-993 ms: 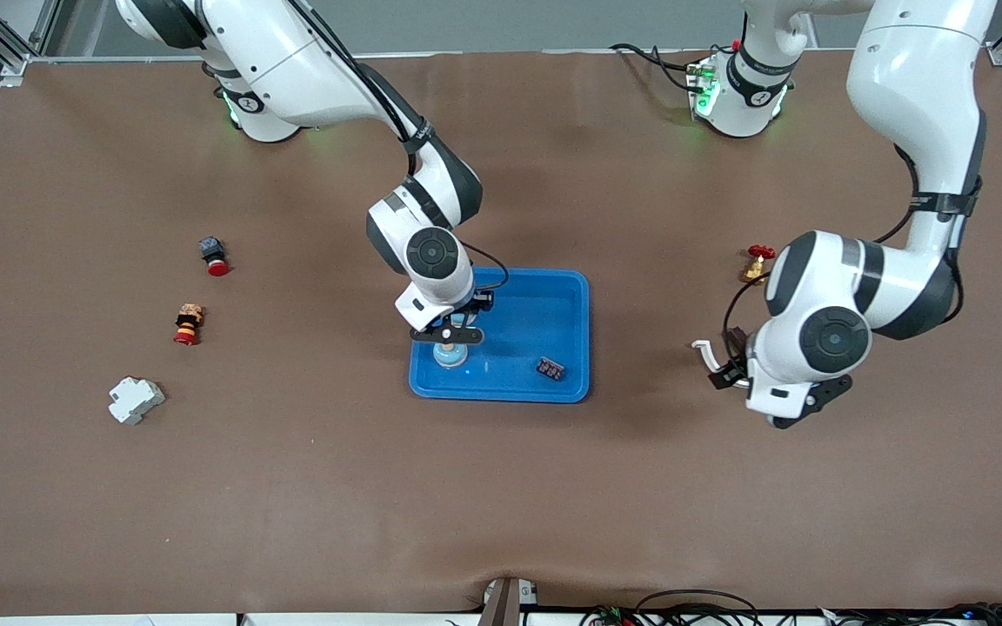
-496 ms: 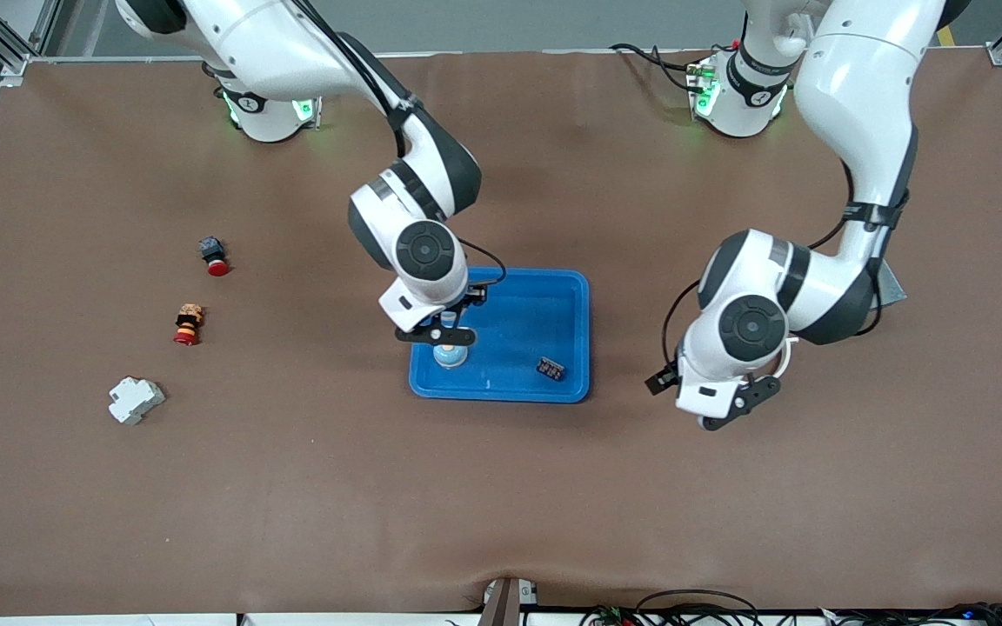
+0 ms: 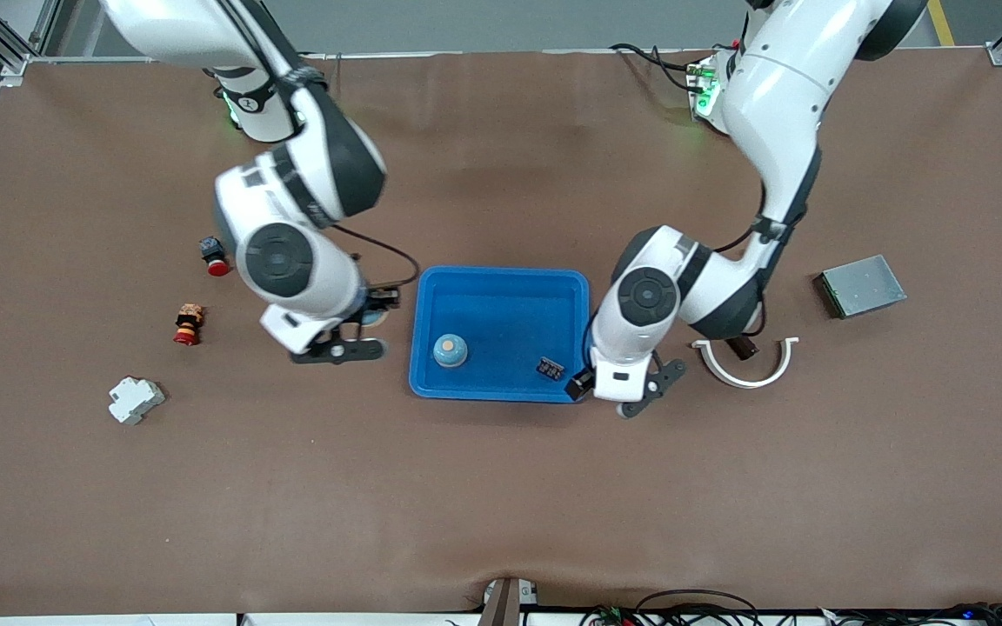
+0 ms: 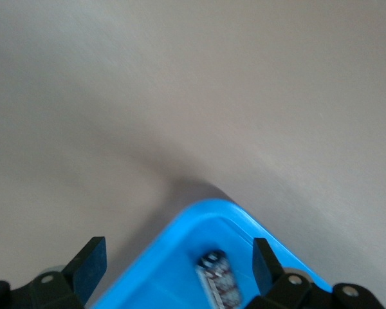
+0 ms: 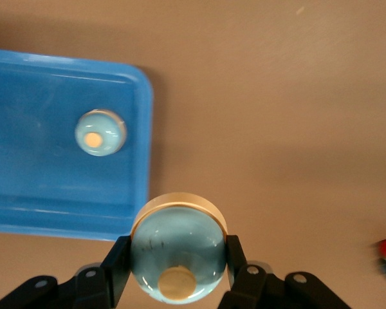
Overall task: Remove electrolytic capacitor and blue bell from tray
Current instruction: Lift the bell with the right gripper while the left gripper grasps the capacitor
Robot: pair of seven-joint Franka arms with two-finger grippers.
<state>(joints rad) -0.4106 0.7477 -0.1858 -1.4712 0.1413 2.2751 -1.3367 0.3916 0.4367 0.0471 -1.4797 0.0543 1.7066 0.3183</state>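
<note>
A white plastic block [image 3: 136, 399], a red-and-orange stacked part [image 3: 189, 323] and a red-capped button [image 3: 214, 256] are lying on the brown table toward the right arm's end, well apart from any fingers.

The right gripper [image 5: 177, 261] is hovering over bare table just outside the bright blue rectangular plastic tray [image 3: 501, 387]. Its fingers [image 5: 119, 257] are clenching a pale blue rounded bell with a tan knob [image 5: 178, 248], pinching it across its width. A second pale blue round dome [image 3: 450, 349] is sitting inside the tray, well apart from those fingers, so part of the bell job may be unfinished.

The small dark electrolytic capacitor part [image 3: 551, 369] is lying on the tray floor near the corner toward the left arm's end. The left gripper [image 4: 178, 264] is hanging over that corner with its fingers [image 4: 90, 267] spread wide and gripping nothing. In the left wrist view the capacitor is showing in the gap between the two fingers, below them and closer to one pad than the other. Its long axis is running roughly crosswise to the line between the pads, slightly skewed. The left arm is clearly the nearer one, so a short centring shift and a straight descent look like what the next move needs.

A white curved half-ring [image 3: 746, 365] and a grey metal box [image 3: 862, 285] are resting outside the tray.
</note>
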